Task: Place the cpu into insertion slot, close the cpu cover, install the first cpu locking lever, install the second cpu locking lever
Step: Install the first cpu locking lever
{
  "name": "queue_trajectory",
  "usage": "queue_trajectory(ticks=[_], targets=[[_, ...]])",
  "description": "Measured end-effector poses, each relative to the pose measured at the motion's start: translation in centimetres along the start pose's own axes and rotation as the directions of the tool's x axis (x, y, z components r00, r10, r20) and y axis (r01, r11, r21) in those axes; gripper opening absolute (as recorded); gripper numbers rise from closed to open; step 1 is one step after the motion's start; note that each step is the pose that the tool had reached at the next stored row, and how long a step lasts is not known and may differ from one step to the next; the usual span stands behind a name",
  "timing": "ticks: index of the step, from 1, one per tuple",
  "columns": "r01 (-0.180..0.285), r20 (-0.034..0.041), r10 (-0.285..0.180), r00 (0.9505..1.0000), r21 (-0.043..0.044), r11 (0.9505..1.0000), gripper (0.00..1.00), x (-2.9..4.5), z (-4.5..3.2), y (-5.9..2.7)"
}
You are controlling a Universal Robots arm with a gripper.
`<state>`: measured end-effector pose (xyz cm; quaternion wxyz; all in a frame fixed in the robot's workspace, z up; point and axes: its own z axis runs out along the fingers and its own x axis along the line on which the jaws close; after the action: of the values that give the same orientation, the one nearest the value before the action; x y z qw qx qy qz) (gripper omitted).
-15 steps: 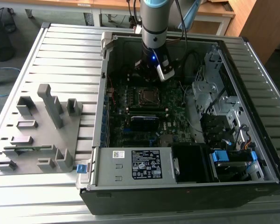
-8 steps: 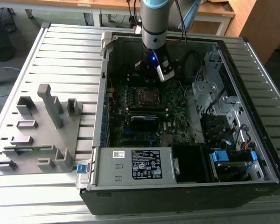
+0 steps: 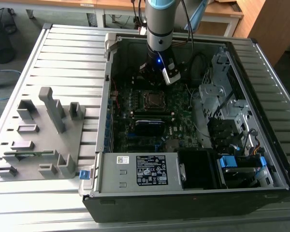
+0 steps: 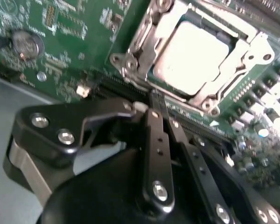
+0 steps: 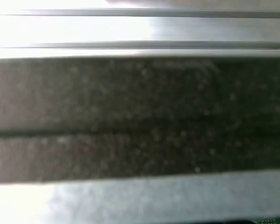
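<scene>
An open dark metal computer case (image 3: 193, 193) was seen lying on a slatted grey metal table (image 3: 72, 53) in the exterior view, and inside it a green motherboard (image 3: 135, 113) was held. Near the middle of that board the square black insertion slot (image 3: 154, 99) was found, with the robot arm (image 3: 159, 29) standing just behind it. In the second wrist view, the small flat square cpu with a dull silver-grey metal top (image 4: 196, 56) was seen seated in the slot, and the thin square silvery metal cpu cover (image 4: 149, 44) was laid down around it, framing the chip. The black gripper (image 4: 159, 106) was held just beside the socket's edge, its two slim fingers (image 4: 155, 140) drawn close together with a thin dark bar or lever end at their tips; whether that bar was actually grasped could not be told. A round silver coin battery (image 4: 25, 43) was shown on the board well apart from the socket. A grey parts fixture (image 3: 38, 140) with upright blocks was seen on the table beside the case. In the first wrist view a blurred dark band (image 5: 140, 116) between pale metal strips was shown, and what it was could not be made out.
</scene>
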<state>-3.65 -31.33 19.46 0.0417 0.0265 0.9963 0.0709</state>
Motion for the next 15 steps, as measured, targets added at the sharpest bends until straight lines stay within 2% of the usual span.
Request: queue_trajectory(ticks=[15], targets=[[0.0,-0.0002,0.0,1.0,0.0002,1.0,0.11,-0.06,-0.74,0.11]])
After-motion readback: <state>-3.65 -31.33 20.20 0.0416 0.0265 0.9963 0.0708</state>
